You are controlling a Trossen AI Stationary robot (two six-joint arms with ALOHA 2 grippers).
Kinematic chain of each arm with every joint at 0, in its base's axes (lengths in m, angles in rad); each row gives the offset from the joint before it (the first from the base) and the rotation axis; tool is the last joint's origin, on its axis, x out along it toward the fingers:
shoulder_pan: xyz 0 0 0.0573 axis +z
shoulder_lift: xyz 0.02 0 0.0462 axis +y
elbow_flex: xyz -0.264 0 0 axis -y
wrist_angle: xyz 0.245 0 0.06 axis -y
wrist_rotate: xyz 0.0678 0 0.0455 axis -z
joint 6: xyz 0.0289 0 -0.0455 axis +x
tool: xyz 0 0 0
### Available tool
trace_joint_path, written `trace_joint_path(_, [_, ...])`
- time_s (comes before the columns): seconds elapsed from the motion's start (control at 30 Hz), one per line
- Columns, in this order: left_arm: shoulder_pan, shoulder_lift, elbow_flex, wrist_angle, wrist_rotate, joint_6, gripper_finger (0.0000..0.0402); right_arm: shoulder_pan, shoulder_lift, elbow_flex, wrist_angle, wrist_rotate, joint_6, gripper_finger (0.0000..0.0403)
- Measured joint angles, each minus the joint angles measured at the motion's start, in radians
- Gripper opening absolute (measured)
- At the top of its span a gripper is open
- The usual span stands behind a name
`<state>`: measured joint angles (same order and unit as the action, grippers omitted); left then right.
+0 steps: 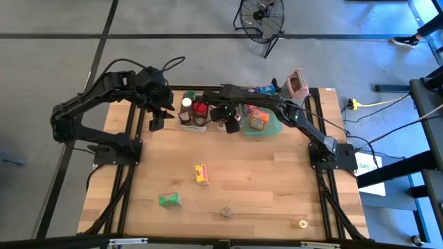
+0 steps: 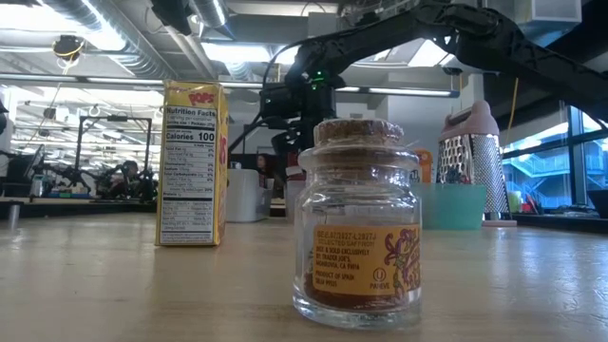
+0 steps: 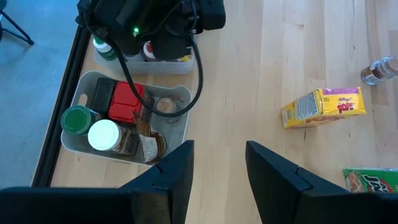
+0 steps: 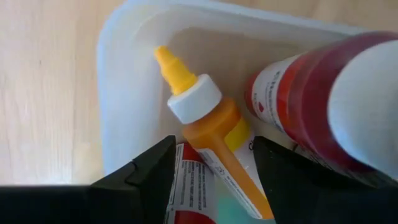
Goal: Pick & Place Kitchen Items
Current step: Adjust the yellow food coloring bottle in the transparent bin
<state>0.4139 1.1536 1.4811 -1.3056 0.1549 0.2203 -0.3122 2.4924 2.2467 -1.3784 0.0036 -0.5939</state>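
Wooden counter point(image 1: 263, 173) is carrying scattered groceries. Right gripper point(image 4: 214, 165) is hanging inside a clear tub point(image 4: 118, 56), fingers parted around an orange squeeze bottle point(image 4: 208, 121), evidently to lift it. Left gripper point(image 3: 217, 168) is waiting partly open near the second tub point(image 3: 78, 137).

Most of the desk point(image 1: 263, 180) is lying open, from the middle toward six o'clock. Only four small things are breaking it up: a yellow box point(image 1: 201, 173) near the centre, a green packet point(image 1: 168, 200) at seven o'clock, a small jar point(image 1: 226, 211) at six and a tiny ring-shaped thing point(image 1: 302, 223) at five. The twelve o'clock edge is crowding up: clear tubs point(image 1: 194, 119) packed with bottles, a green tray point(image 1: 263, 128), a grater point(image 1: 296, 83), and both arms hanging over them.
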Motion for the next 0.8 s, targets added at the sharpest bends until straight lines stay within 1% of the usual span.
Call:
trace_joint_path(0.27, [0.000,0.000,0.000,0.000,0.000,0.010,0.0141,0.000,0.000,0.000,-0.009,0.000,-0.087,0.0216])
trace_joint_path(0.57, [0.000,0.000,0.000,0.000,0.000,0.014,0.0141,0.000,0.003,-0.001,0.010,0.007,-0.094,0.0216])
trace_joint_path(0.67, [0.000,0.000,0.000,0.000,0.000,0.014,0.0141,0.001,0.010,0.000,0.022,0.045,-0.094,0.0216])
trace_joint_path(0.8, [0.000,0.000,0.000,0.000,0.000,0.014,0.0141,0.003,0.010,-0.001,0.031,0.053,-0.079,0.0216])
